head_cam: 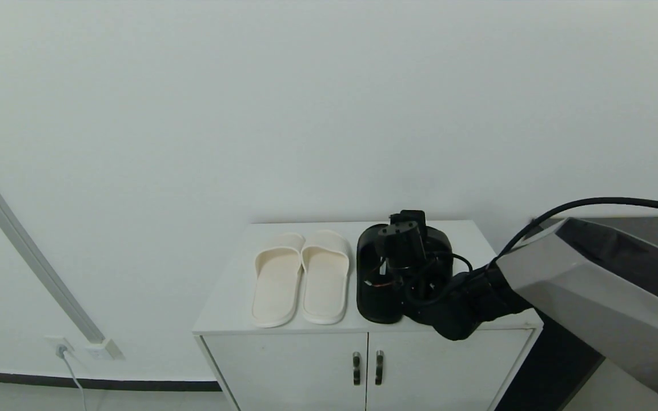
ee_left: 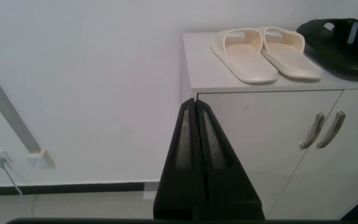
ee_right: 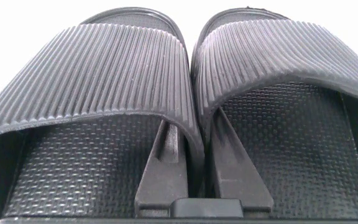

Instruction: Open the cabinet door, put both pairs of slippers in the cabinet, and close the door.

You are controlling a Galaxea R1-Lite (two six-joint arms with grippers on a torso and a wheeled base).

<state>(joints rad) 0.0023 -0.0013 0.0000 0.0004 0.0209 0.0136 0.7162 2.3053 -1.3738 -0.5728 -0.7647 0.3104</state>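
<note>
A white cabinet (head_cam: 227, 311) stands against the wall, both doors shut, with two dark handles (head_cam: 367, 367) at the middle. On its top lie a cream pair of slippers (head_cam: 300, 277) on the left and a black pair of slippers (head_cam: 376, 291) on the right. My right gripper (head_cam: 403, 242) is down among the black slippers (ee_right: 129, 81); its fingers (ee_right: 166, 162) reach under the two straps and clamp the adjoining inner walls between them. My left gripper (ee_left: 196, 106) hangs shut and empty, low and off the cabinet's left front corner (ee_left: 191, 93).
A wall socket with a plugged cable (head_cam: 59, 347) and a slanted conduit (head_cam: 20, 240) sit on the wall left of the cabinet. A dark surface (head_cam: 654, 228) lies to the right. The cabinet top in front of the cream slippers (ee_left: 266, 53) is narrow.
</note>
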